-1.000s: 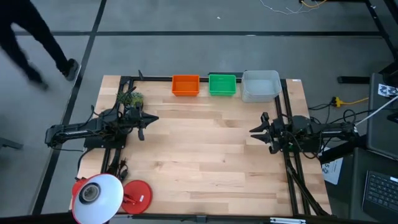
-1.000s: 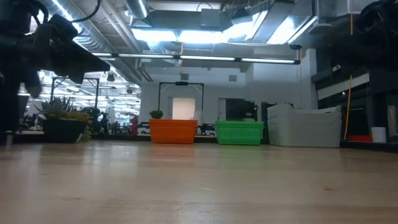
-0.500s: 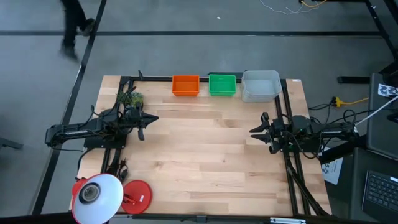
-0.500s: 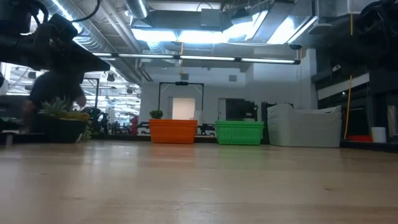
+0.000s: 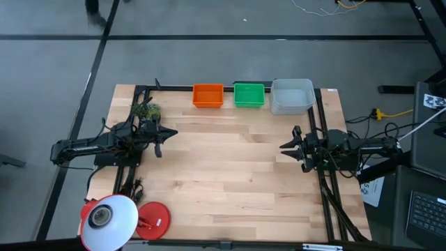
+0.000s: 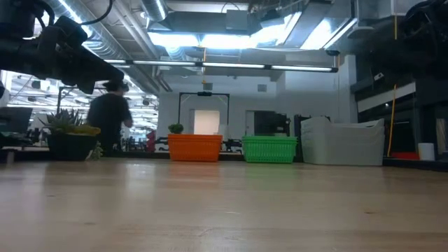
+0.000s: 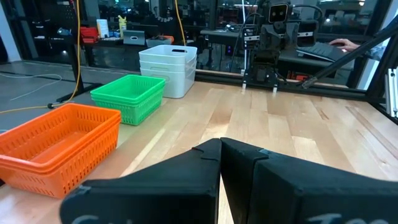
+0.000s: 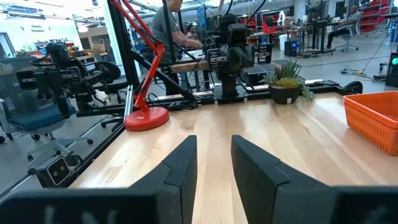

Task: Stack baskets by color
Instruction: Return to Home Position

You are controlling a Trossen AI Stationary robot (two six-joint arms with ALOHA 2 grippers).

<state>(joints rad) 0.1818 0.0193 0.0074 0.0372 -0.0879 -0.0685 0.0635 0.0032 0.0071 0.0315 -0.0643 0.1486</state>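
Two-arm table at the return-to-home step, seen from above, from table height and from both wrists. Three stacks of baskets stand in a row along the far edge of the table (image 5: 230,188): the orange stack (image 5: 208,95) on the left, the green stack (image 5: 249,94) just beside it in the middle, and the larger grey-white stack (image 5: 292,95) on the right. Each stack is of a single colour, and no loose basket shows elsewhere, so the sorting appears complete.

The left gripper (image 7: 220,152) sits at the left edge, about mid-depth, with its fingers together and nothing between them. The right gripper (image 8: 214,149) sits opposite at the right edge, with its fingers apart and empty. Both are well apart from the stacks.

To finish well, each arm should probably settle inside its own side frame, low and level, without swinging toward the far row, where a brush could shift a stack. The left arm also has a potted plant (image 5: 144,110) on its far side and a red lamp (image 5: 111,219) nearer, so any final folding is best kept slow and inward. A person (image 6: 112,122) shows in the room beyond the far left edge, off the table.
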